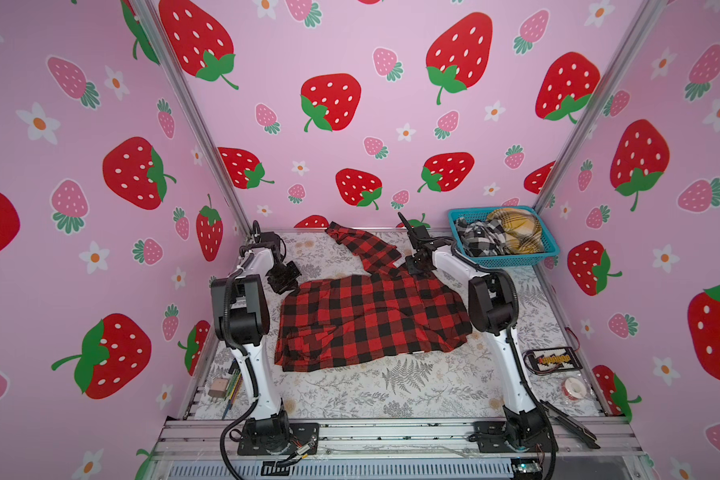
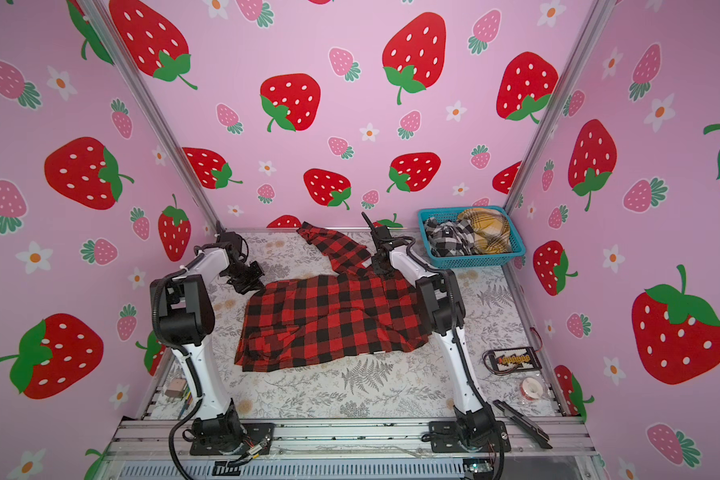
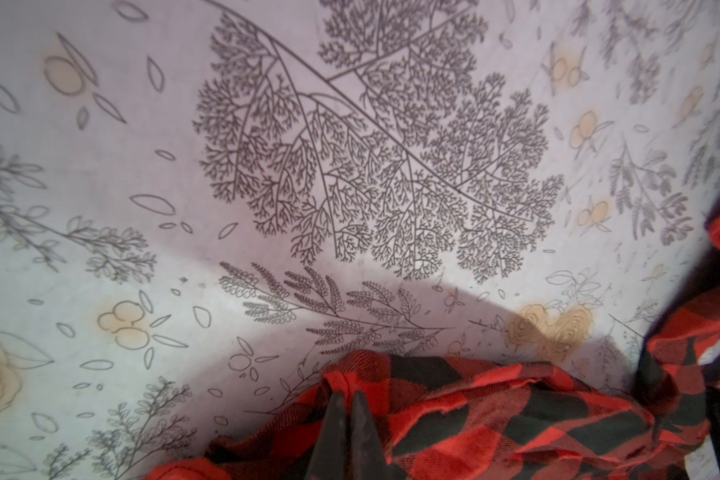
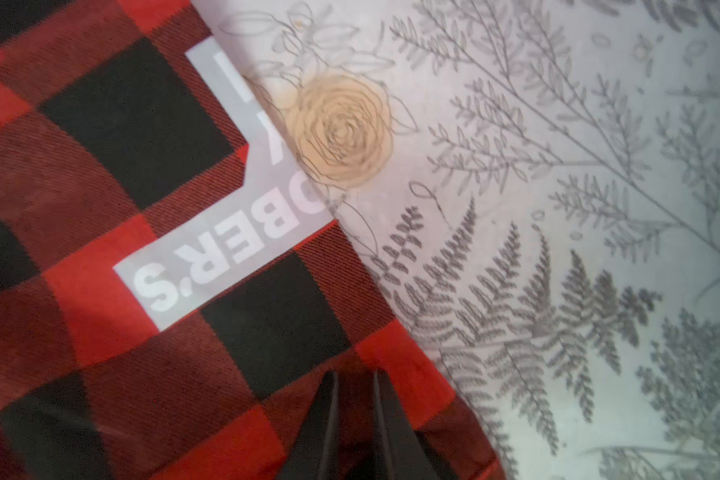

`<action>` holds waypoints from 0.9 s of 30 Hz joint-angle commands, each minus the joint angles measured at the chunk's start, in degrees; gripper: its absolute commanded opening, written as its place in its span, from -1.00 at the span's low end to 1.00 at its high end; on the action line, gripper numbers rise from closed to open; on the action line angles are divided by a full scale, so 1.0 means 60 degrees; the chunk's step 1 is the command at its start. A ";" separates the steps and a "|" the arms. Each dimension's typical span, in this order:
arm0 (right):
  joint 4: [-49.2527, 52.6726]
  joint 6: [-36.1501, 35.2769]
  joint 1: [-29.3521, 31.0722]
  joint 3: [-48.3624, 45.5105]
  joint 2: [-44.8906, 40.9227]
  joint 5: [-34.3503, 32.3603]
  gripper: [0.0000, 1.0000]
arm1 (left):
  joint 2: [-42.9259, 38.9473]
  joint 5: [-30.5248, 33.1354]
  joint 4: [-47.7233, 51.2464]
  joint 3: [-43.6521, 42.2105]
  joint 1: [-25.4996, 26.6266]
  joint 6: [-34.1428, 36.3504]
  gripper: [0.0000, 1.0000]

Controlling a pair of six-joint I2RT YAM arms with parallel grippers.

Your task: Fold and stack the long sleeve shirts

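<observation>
A red-and-black check long sleeve shirt [image 1: 371, 320] [image 2: 333, 320] lies spread on the flowered table cloth, one sleeve [image 1: 362, 243] reaching toward the back wall. My left gripper [image 1: 285, 282] [image 3: 347, 395] is at the shirt's far left corner, shut on a pinched fold of its edge [image 3: 341, 378]. My right gripper [image 1: 416, 266] [image 4: 354, 376] is at the shirt's far right side, where the sleeve joins. Its fingers stand close together with red fabric between them. A grey band with white letters [image 4: 225, 249] shows on the shirt just ahead of it.
A blue basket [image 1: 512, 261] [image 2: 474, 262] at the back right holds a black-and-white plaid shirt [image 1: 479, 237] and a yellow plaid one [image 1: 516, 228]. A black battery pack [image 1: 551, 359] and a tape roll [image 1: 573, 384] lie by the right edge.
</observation>
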State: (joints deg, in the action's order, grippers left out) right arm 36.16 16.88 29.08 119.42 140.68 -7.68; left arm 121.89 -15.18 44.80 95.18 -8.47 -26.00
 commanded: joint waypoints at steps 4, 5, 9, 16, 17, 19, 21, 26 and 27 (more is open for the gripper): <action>0.1403 -0.0036 -0.0060 0.1292 0.0072 0.0661 0.15 | 0.0160 -0.0138 0.0151 0.0410 0.0008 -0.0033 -1.00; 0.1526 -0.0048 -0.0058 0.1654 0.0343 0.0775 0.17 | 0.0175 -0.0149 0.0159 0.0422 0.0022 -0.0019 -1.00; 0.1716 -0.0088 -0.0057 0.2484 0.1309 0.1100 0.22 | 0.0253 -0.0179 0.0195 0.0480 0.0024 0.0023 -1.00; 0.1694 -0.0385 -0.0058 0.2612 0.2120 0.0601 0.41 | 0.0354 -0.0184 0.0221 0.0467 0.0029 0.0118 -1.00; 0.1767 -0.0453 -0.0057 0.2598 0.2182 0.0505 0.36 | 0.0341 -0.0174 0.0224 0.0457 0.0028 0.0124 -1.00; 0.1884 -0.0485 -0.0043 0.2484 0.2220 0.0372 0.25 | 0.0344 -0.0161 0.0210 0.0451 0.0032 0.0132 -1.00; 0.1887 -0.0520 -0.0042 0.2180 0.2161 0.0315 -0.02 | 0.0358 -0.0148 0.0195 0.0434 0.0029 0.0143 -1.00; 0.1707 -0.0532 -0.0042 0.1718 0.1965 0.0371 -0.46 | 0.0397 -0.0127 0.0151 0.0395 0.0047 0.0109 -1.00; 0.1696 -0.0529 -0.0042 0.1732 0.1963 0.0416 -0.46 | 0.0386 -0.0136 0.0151 0.0393 0.0038 0.0119 -1.00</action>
State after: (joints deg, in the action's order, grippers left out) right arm 39.75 14.90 29.19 133.23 149.16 -4.56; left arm 122.37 -15.66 44.84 95.96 -8.45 -25.74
